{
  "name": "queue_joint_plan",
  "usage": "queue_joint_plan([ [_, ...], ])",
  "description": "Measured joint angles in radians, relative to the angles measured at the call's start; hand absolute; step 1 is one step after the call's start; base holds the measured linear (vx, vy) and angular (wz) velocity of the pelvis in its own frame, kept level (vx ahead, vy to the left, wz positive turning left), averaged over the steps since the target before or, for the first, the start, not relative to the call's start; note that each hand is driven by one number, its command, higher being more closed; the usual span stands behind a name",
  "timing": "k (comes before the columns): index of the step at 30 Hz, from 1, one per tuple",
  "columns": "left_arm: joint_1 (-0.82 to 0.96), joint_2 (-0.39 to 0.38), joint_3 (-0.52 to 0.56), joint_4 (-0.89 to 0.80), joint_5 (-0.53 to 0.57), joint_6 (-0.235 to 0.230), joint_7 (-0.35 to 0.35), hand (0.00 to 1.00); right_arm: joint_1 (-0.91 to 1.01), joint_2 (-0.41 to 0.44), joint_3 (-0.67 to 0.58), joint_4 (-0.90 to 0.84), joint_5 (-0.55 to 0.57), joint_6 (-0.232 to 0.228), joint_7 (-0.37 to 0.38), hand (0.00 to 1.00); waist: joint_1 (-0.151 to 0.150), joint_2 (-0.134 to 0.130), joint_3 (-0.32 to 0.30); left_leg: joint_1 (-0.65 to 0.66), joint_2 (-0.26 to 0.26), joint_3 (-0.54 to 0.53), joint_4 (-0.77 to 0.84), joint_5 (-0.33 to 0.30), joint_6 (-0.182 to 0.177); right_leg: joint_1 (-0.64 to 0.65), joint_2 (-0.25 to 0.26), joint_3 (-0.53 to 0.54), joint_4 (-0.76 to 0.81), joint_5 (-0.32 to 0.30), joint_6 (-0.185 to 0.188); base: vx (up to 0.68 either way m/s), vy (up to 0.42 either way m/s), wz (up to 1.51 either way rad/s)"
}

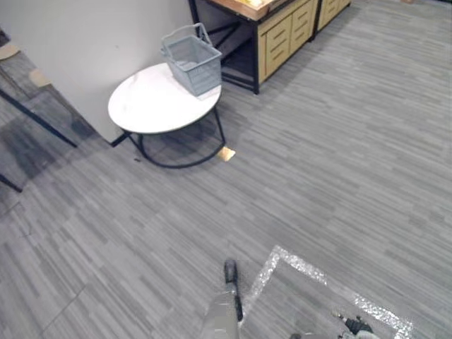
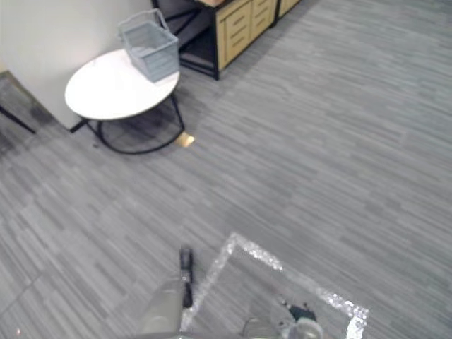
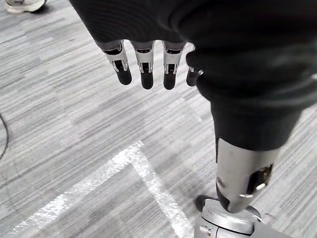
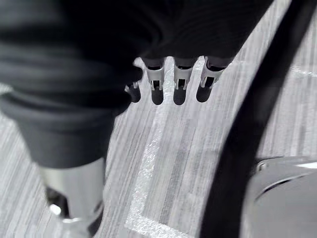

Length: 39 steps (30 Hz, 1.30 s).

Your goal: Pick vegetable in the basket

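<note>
One grey basket (image 1: 194, 63) stands on one round white table (image 1: 145, 106), well apart from the robot.
Eye views: the basket sits upright at the table's far edge, near the wall and one wooden cabinet (image 1: 286, 35). Its mouth faces up and its handle is raised; its long axis cannot be told from here. A corner of silvery tape (image 1: 304, 267) marks the near floor. Left wrist view: the left hand (image 3: 143, 57) hangs over grey floor, fingers straight, holding nothing. Right wrist view: the right hand (image 4: 179, 82) likewise, fingers straight and empty, above the tape.
</note>
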Motion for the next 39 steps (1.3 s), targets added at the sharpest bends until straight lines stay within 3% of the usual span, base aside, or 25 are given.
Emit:
queue_joint_plan([
  [1, 0.002, 0.018, -0.013, -0.016, -0.012, -0.007, 0.006, 0.0, -0.001, 0.019, 0.001, 0.004, 0.0, -0.002, 0.002, 0.0, 0.01, -0.038, -0.02, -0.013, -0.036, 0.028, 0.058, 0.04, 0.02, 0.009, -0.052, 0.022, 0.007, -0.007, 0.011, 0.57, 0.329, -0.53],
  [2, -0.001, 0.031, -0.018, -0.026, -0.024, -0.011, 0.013, 0.0, -0.002, 0.031, 0.002, 0.003, 0.0, -0.004, 0.003, 0.0, 0.013, -0.057, -0.03, -0.024, -0.058, 0.034, 0.072, 0.033, 0.029, -0.009, -0.078, 0.027, 0.026, 0.0, 0.017, 0.57, 0.262, -0.26],
  [3, -0.018, 0.049, -0.03, -0.052, -0.029, -0.022, 0.023, 0.0, -0.003, 0.046, 0.0, 0.001, 0.0, -0.015, 0.004, 0.0, 0.012, -0.079, -0.041, -0.032, -0.094, 0.05, 0.083, 0.005, 0.069, -0.06, -0.117, 0.034, 0.101, 0.03, 0.023, 0.57, 0.26, 0.07],
  [5, -0.054, 0.053, -0.04, -0.081, -0.033, -0.03, 0.03, 0.0, 0.006, 0.046, -0.013, 0.009, 0.0, -0.014, 0.004, 0.0, 0.007, -0.09, -0.036, 0.027, -0.145, 0.076, 0.091, -0.04, 0.121, -0.145, -0.163, 0.069, 0.349, 0.128, 0.022, 0.64, 0.306, 0.12],
  [6, -0.054, 0.053, -0.046, -0.088, -0.035, -0.031, 0.031, 0.0, 0.01, 0.046, -0.013, 0.009, 0.0, -0.014, 0.004, 0.0, 0.004, -0.09, -0.036, 0.06, -0.152, 0.081, 0.091, -0.062, 0.128, -0.172, -0.173, 0.074, 0.436, 0.187, 0.015, 0.58, 0.275, -0.07],
  [7, -0.047, 0.052, -0.052, -0.1, -0.036, -0.033, 0.032, 0.0, 0.013, 0.046, -0.012, 0.002, 0.001, -0.016, 0.003, 0.0, -0.012, -0.088, -0.037, 0.129, -0.159, 0.09, 0.09, -0.106, 0.146, -0.224, -0.192, 0.065, 0.592, 0.361, 0.02, 0.57, 0.255, -0.17],
  [8, -0.047, 0.063, -0.075, -0.106, -0.037, -0.035, 0.03, 0.0, 0.013, 0.045, -0.009, 0.0, -0.001, -0.02, 0.003, 0.0, -0.018, -0.087, -0.037, 0.197, -0.163, 0.095, 0.077, -0.145, 0.158, -0.285, -0.212, 0.051, 0.756, 0.46, 0.027, 0.55, 0.242, -0.15],
  [9, -0.049, 0.069, -0.089, -0.112, -0.037, -0.035, 0.025, 0.0, 0.014, 0.046, -0.011, -0.003, 0.0, -0.024, 0.004, 0.0, -0.02, -0.084, -0.034, 0.226, -0.168, 0.094, 0.07, -0.157, 0.161, -0.324, -0.22, 0.04, 0.839, 0.45, 0.019, 0.52, 0.204, -0.08],
  [11, -0.064, 0.081, -0.106, -0.125, -0.037, -0.041, 0.019, 0.0, 0.017, 0.037, -0.02, -0.013, 0.0, -0.027, 0.001, 0.0, -0.039, -0.087, -0.025, 0.357, -0.179, 0.073, 0.01, -0.193, 0.167, -0.44, -0.222, -0.046, 1.037, 0.343, -0.01, 0.5, 0.128, 0.1],
  [14, -0.085, 0.079, -0.105, -0.117, -0.037, -0.041, 0.019, 0.0, 0.036, 0.037, -0.052, -0.018, 0.001, -0.024, -0.002, 0.0, -0.057, -0.082, -0.007, 0.502, -0.179, 0.062, -0.058, -0.207, 0.169, -0.536, -0.219, -0.177, 0.935, 0.189, -0.036, 0.44, -0.001, 0.21],
  [15, -0.089, 0.077, -0.104, -0.115, -0.037, -0.041, 0.019, 0.0, 0.039, 0.037, -0.053, -0.018, 0.001, -0.022, -0.002, 0.0, -0.063, -0.079, -0.001, 0.523, -0.176, 0.057, -0.065, -0.21, 0.172, -0.546, -0.217, -0.2, 0.872, 0.179, -0.046, 0.41, -0.089, 0.33],
  [17, -0.114, 0.053, -0.092, -0.106, -0.036, -0.042, 0.02, 0.0, 0.049, 0.04, -0.08, -0.035, 0.001, -0.023, -0.001, 0.0, -0.075, -0.05, 0.016, 0.566, -0.139, 0.04, -0.068, -0.272, 0.136, -0.58, -0.179, -0.235, 0.509, 0.197, -0.033, 0.4, -0.154, 0.4],
  [18, -0.127, 0.05, -0.084, -0.094, -0.036, -0.042, 0.019, 0.0, 0.05, 0.042, -0.09, -0.034, 0.001, -0.022, -0.002, 0.0, -0.071, -0.055, 0.022, 0.578, -0.137, 0.04, -0.07, -0.281, 0.126, -0.583, -0.174, -0.225, 0.409, 0.212, -0.019, 0.48, -0.281, 0.26],
  [19, -0.141, 0.049, -0.07, -0.077, -0.034, -0.042, 0.02, 0.0, 0.051, 0.048, -0.093, -0.031, -0.001, -0.011, -0.001, 0.0, -0.067, -0.063, 0.025, 0.597, -0.128, 0.036, -0.077, -0.306, 0.099, -0.579, -0.165, -0.2, 0.177, 0.291, -0.006, 0.41, -0.274, 0.17],
  [21, -0.152, 0.045, -0.032, -0.054, -0.033, -0.042, 0.017, 0.0, 0.055, 0.059, -0.112, -0.03, -0.008, -0.002, 0.0, 0.0, -0.069, -0.07, 0.026, 0.63, -0.114, 0.012, -0.081, -0.367, 0.068, -0.578, -0.172, -0.132, -0.001, 0.348, 0.02, 0.46, -0.336, 0.21],
  [22, -0.159, 0.036, -0.007, -0.038, -0.026, -0.04, 0.014, 0.0, 0.059, 0.061, -0.129, -0.028, -0.024, 0.008, 0.001, 0.0, -0.069, -0.069, 0.027, 0.659, -0.093, 0.001, -0.077, -0.404, 0.052, -0.589, -0.17, -0.123, 0.041, 0.406, 0.03, 0.52, -0.391, 0.28],
  [23, -0.159, 0.019, 0.015, -0.023, -0.018, -0.04, 0.013, 0.0, 0.068, 0.054, -0.141, -0.028, -0.042, 0.014, 0.002, 0.0, -0.078, -0.032, 0.025, 0.686, -0.048, -0.016, -0.077, -0.443, 0.067, -0.63, -0.145, -0.129, 0.184, 0.416, 0.019, 0.54, -0.396, 0.32],
  [24, -0.163, -0.008, 0.03, -0.009, -0.017, -0.041, 0.01, 0.0, 0.078, 0.05, -0.152, -0.029, -0.049, 0.013, 0.002, 0.0, -0.075, 0.003, 0.01, 0.693, -0.021, -0.041, -0.045, -0.438, 0.067, -0.667, -0.127, -0.135, 0.302, 0.376, -0.036, 0.56, -0.384, 0.24],
  [27, -0.169, -0.02, 0.033, -0.017, -0.018, -0.048, 0.004, 0.0, 0.059, 0.043, -0.172, -0.029, -0.071, 0.014, 0.002, 0.0, -0.077, 0.015, 0.013, 0.583, 0.028, -0.082, 0.248, -0.351, -0.011, -0.629, -0.12, -0.175, 0.392, 0.257, -0.058, 0.56, -0.426, 0.28],
  [29, -0.182, -0.017, 0.029, -0.024, -0.023, -0.05, 0.001, 0.0, 0.061, 0.036, -0.153, -0.025, -0.079, 0.015, -0.003, 0.0, -0.076, 0.004, 0.02, 0.403, 0.072, -0.092, 0.657, -0.176, -0.092, -0.5, -0.127, -0.244, 0.375, 0.192, -0.083, 0.5, -0.335, 0.65],
  [30, -0.185, -0.017, 0.029, -0.028, -0.028, -0.05, 0.0, 0.0, 0.06, 0.027, -0.14, -0.025, -0.079, 0.015, -0.005, 0.0, -0.076, 0.005, 0.02, 0.362, 0.083, -0.073, 0.742, -0.175, -0.084, -0.461, -0.128, -0.257, 0.362, 0.183, -0.09, 0.46, -0.203, 0.53],
  [32, -0.186, -0.016, 0.038, -0.053, -0.037, -0.05, 0.002, 0.0, 0.055, 0.014, -0.105, -0.037, -0.079, 0.013, -0.016, 0.0, -0.071, 0.002, 0.022, 0.24, 0.101, 0.054, 0.904, -0.209, -0.01, -0.311, -0.126, -0.31, 0.271, 0.156, -0.087, 0.48, -0.159, 0.54],
  [36, -0.185, -0.013, 0.056, -0.078, -0.049, -0.05, 0.013, 0.0, 0.02, 0.014, -0.09, -0.033, -0.067, 0.013, -0.024, 0.0, -0.057, -0.001, 0.024, 0.122, 0.056, 0.176, 0.687, -0.253, 0.011, -0.158, -0.126, -0.375, 0.134, 0.165, -0.052, 0.37, -0.014, 0.4],
  [38, -0.173, -0.015, 0.075, -0.076, -0.063, -0.047, 0.022, 0.0, 0.016, 0.024, -0.093, -0.04, -0.059, 0.01, -0.029, 0.0, -0.039, -0.002, 0.024, 0.13, 0.009, 0.203, 0.342, -0.222, 0.035, -0.102, -0.129, -0.39, 0.077, 0.178, -0.015, 0.46, 0.176, 0.06],
  [39, -0.159, -0.019, 0.095, -0.076, -0.064, -0.046, 0.024, 0.0, 0.018, 0.029, -0.096, -0.043, -0.059, 0.011, -0.032, 0.0, -0.036, -0.001, 0.024, 0.146, -0.02, 0.191, 0.094, -0.145, 0.043, -0.064, -0.133, -0.397, 0.048, 0.166, 0.013, 0.39, 0.197, 0.07],
])
